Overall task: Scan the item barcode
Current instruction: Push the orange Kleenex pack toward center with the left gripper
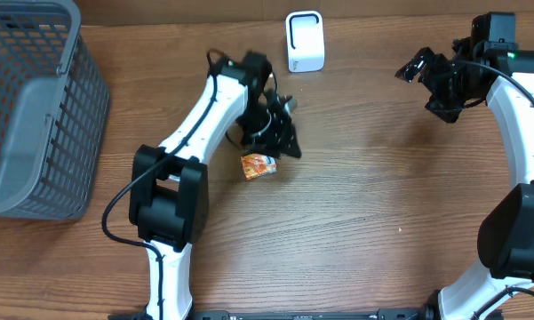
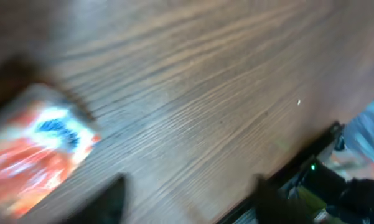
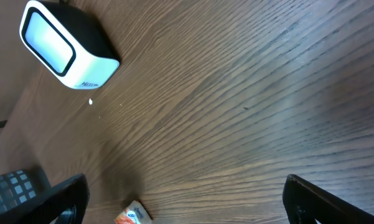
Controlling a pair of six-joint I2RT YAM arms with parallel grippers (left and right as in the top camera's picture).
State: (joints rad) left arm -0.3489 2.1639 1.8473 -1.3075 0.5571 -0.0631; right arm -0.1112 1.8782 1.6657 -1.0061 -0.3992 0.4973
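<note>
small orange packet (image 1: 259, 165) lying on wooden table (image 1: 364, 222), left gripper (image 1: 275, 142) just beside it, jaws apart and empty, right gripper (image 1: 418, 84) wide open, white scanner (image 1: 305, 41) well apart

A grey slatted basket (image 1: 82, 124) stands upright at the far left of the brown wood-grain desk (image 1: 382, 204), its open mouth facing up, a handle along its rim, its left side cut off from view.
</note>
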